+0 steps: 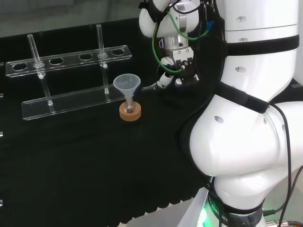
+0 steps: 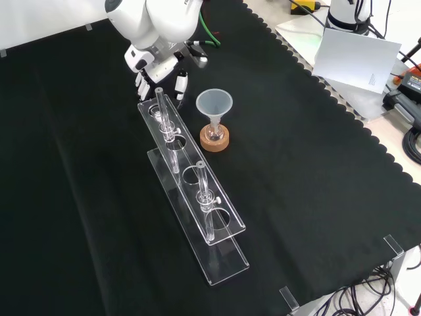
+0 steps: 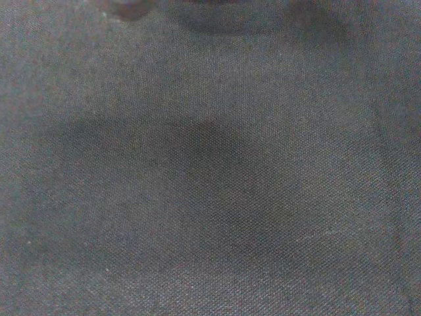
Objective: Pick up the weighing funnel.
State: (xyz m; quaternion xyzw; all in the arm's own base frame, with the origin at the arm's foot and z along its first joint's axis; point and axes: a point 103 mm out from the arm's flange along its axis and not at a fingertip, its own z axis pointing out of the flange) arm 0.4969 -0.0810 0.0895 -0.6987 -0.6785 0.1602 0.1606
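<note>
Hand (image 2: 158, 62) hung low over the worktop (image 2: 316, 164) at the upper left of the front view, just behind the rack's (image 2: 197, 197) far end. It was open. What might have been the weighing funnel (image 1: 150, 86), a slim pale piece, lay beside it near the head view's centre, right of the funnel (image 1: 126, 86).

The arm (image 1: 236, 142) is built from big, rounded white links, which are dotted with small round screw holes and crossed by black bands (image 1: 260, 45). The hand (image 2: 158, 66) is made in black and white, and its fingers (image 2: 179, 84) are banded in both colours. Behind the fingers, green cables (image 1: 154, 42) and black ones are looped.
</note>
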